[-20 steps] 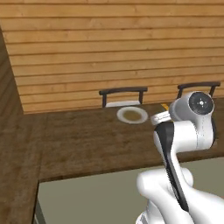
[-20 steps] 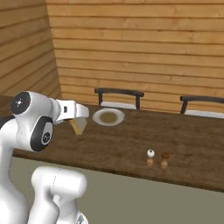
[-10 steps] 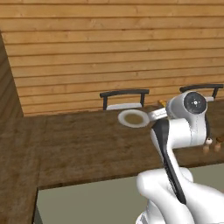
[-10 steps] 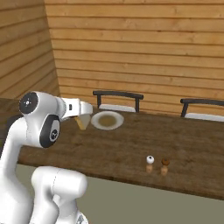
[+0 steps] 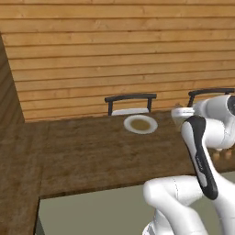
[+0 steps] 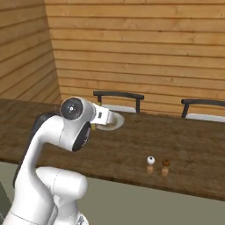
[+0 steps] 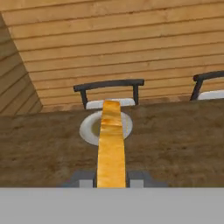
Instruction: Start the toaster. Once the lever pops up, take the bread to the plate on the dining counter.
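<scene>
Tool point(image 7: 111, 180) grips bread point(image 7: 111, 144) edge-on, golden-tan crust, w/ off-white plate point(image 7: 89, 129) beyond.

No legible text, label, brand, number or sign appears on any surface in these views. The plate point(image 5: 140, 124), the bread point(image 7: 111, 144) and the dining counter point(image 6: 189, 149) around the plate are all plain and unmarked, and so is the wood-plank wall point(image 5: 114, 50) behind the counter.
</scene>
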{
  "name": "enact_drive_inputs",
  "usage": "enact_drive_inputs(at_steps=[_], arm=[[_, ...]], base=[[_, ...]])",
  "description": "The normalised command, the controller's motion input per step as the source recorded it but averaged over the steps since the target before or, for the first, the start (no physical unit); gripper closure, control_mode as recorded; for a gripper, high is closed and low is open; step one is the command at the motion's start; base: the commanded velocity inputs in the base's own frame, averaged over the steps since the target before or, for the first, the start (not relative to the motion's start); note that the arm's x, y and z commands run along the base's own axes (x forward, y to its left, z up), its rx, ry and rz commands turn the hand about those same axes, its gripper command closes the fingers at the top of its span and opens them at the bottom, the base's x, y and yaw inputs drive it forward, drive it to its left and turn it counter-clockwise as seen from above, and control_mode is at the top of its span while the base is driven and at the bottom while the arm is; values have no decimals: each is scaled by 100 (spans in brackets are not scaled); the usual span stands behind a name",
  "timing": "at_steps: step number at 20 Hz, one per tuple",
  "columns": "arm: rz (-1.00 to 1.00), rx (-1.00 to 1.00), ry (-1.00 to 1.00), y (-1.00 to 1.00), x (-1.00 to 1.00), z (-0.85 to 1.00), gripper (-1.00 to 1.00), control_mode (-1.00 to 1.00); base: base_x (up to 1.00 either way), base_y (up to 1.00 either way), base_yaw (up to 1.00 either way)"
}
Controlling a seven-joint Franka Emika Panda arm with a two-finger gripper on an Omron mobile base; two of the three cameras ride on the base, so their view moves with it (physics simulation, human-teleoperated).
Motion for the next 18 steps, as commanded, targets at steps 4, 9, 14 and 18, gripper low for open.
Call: enact_drive_inputs(at_steps=[4,9,14,18], arm=[[0,43,0,-33,41,0,100,-100],[0,30,0,-4,59,-2,100,-100],[0,5,6,0,69,-34,100,-100],[0,0,4,0,71,-44,100,-100]], base=[[0,0,0],[0,0,0],[0,0,0],[0,0,0]])
